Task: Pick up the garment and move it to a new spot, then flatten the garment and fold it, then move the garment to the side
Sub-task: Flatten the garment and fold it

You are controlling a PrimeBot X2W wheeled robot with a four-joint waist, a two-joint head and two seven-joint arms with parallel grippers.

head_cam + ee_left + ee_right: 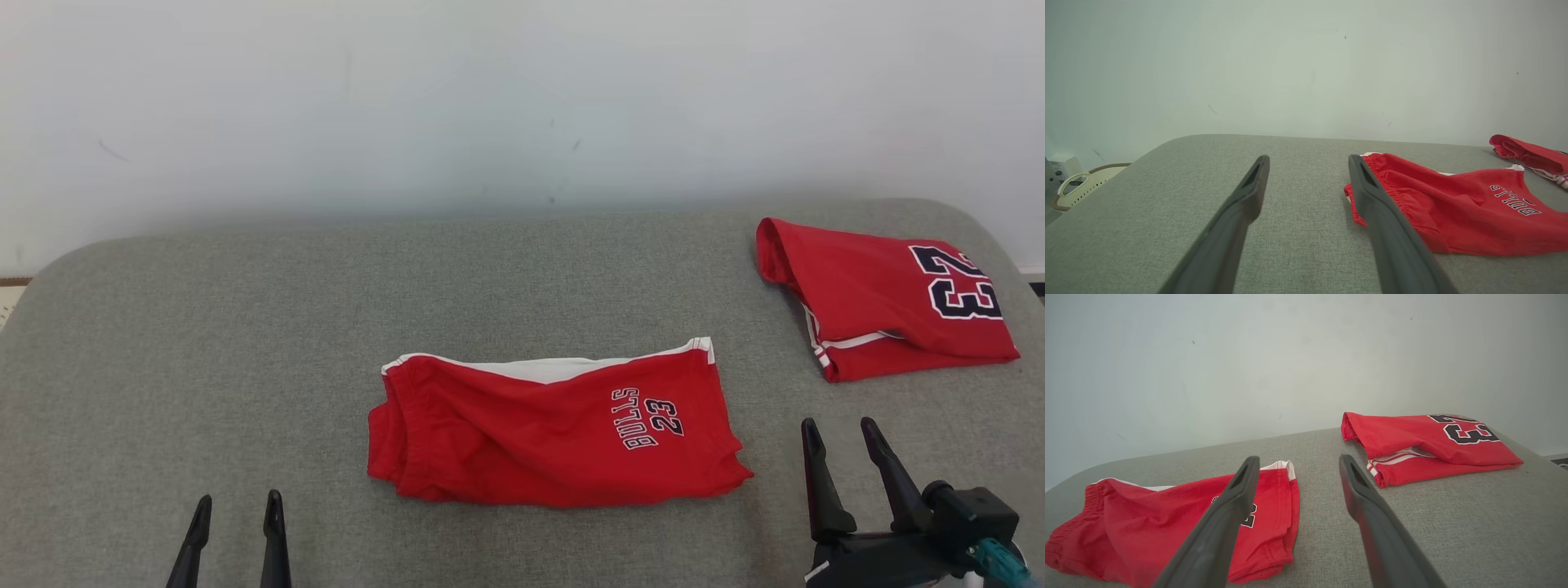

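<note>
A red garment, shorts printed "BULLS 23" (pixel 531 433) (pixel 1453 212) (pixel 1147 522), lies folded in the middle of the grey padded table (pixel 204 343), white lining showing along its far edge. My left gripper (pixel 238 498) (pixel 1309 159) is open and empty near the front edge, to the left of the shorts and apart from them. My right gripper (pixel 838 423) (pixel 1299 458) is open and empty just right of the shorts' right end, above the table. A second red garment, a folded jersey numbered 23 (pixel 882 302) (pixel 1531 157) (pixel 1412 437), rests at the back right.
A pale wall (pixel 522 106) rises right behind the table's far edge. The table's corners are rounded. Past the left edge, a cream basket-like object (pixel 1081 183) sits lower down. Bare grey surface spreads left of the shorts and between the two garments.
</note>
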